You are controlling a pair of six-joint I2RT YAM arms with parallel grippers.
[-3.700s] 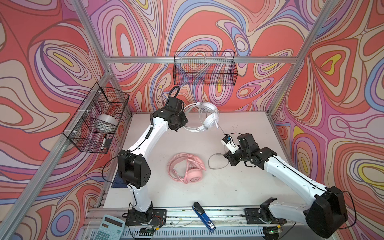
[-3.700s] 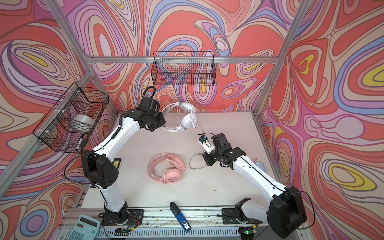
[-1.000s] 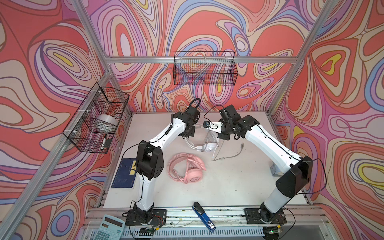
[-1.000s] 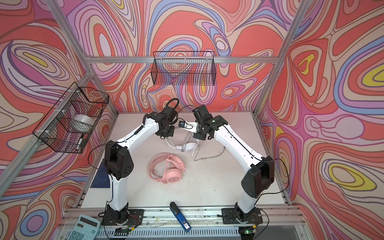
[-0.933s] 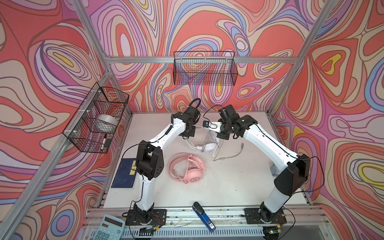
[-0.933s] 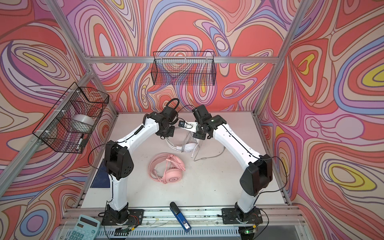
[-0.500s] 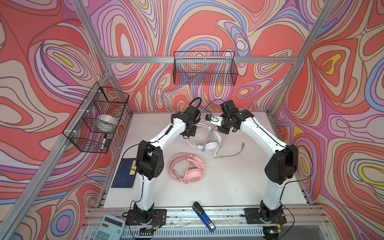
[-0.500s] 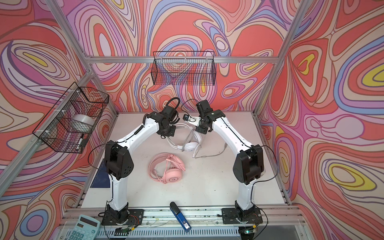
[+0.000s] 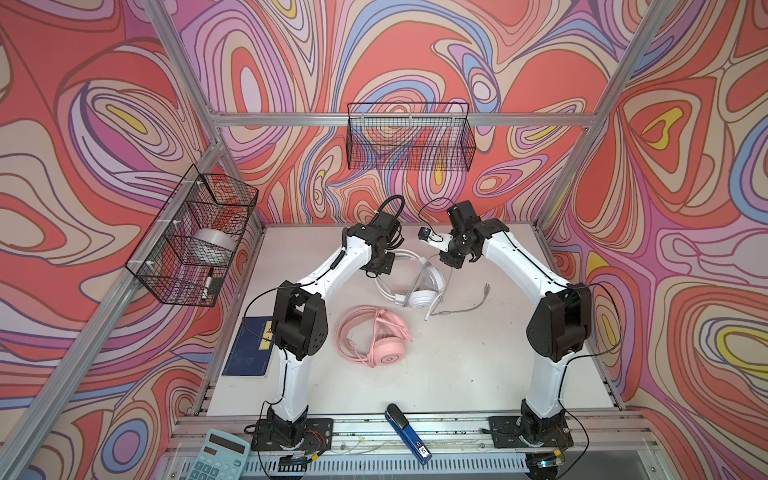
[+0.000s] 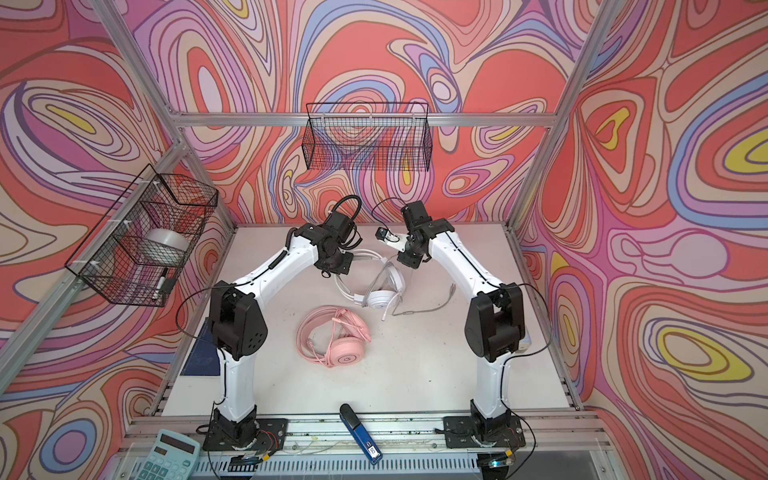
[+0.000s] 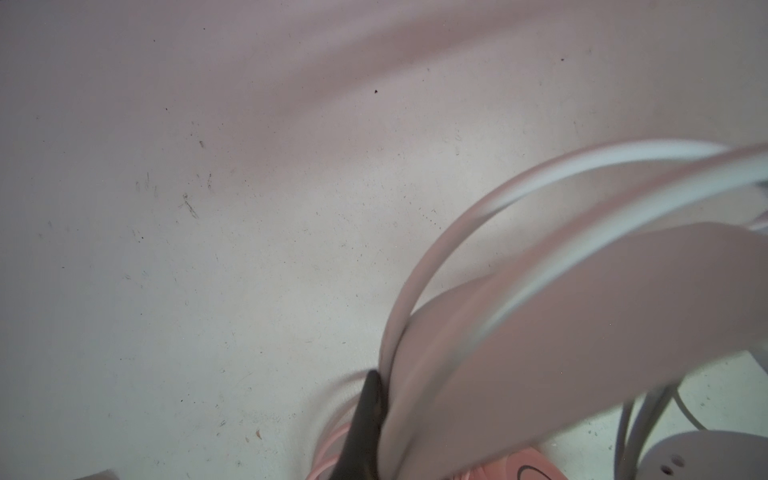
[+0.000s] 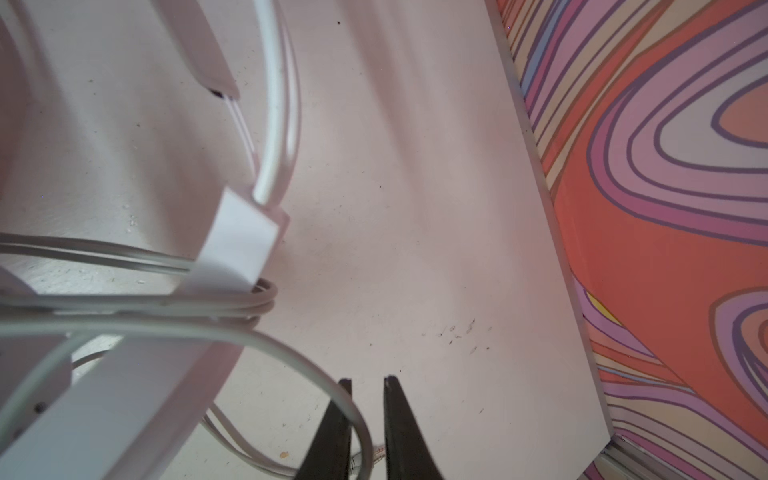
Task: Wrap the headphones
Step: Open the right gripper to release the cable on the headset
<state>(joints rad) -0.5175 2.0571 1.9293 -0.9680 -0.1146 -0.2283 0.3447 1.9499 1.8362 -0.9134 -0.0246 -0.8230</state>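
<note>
The white headphones point(image 9: 420, 299) point(image 10: 381, 300) stand tilted at the table's back middle. My left gripper point(image 9: 380, 266) point(image 10: 336, 266) is shut on their headband point(image 11: 540, 332); one black fingertip point(image 11: 373, 376) presses against it. Their grey cable point(image 9: 461, 309) point(image 12: 291, 353) is looped round the band near an earcup, and its tail trails right on the table. My right gripper point(image 9: 453, 262) point(image 10: 409, 262) point(image 12: 368, 380) hangs just right of the headset, slightly open, with the cable running loosely through the gap. The pink headphones point(image 9: 386, 353) point(image 10: 347, 353) lie flat nearer the front, cable coiled on them.
A wire basket point(image 9: 187, 249) with a tape roll hangs on the left wall, and another basket point(image 9: 411, 141) on the back wall. A blue notebook point(image 9: 249, 345) lies front left. A calculator point(image 9: 216, 457) and a blue stapler point(image 9: 407, 432) sit at the front rail.
The right arm swung its elbow in and carried its gripper well toward the back, then parted its jaws slightly round the cable. The left arm moved lower, still shut on the headband.
</note>
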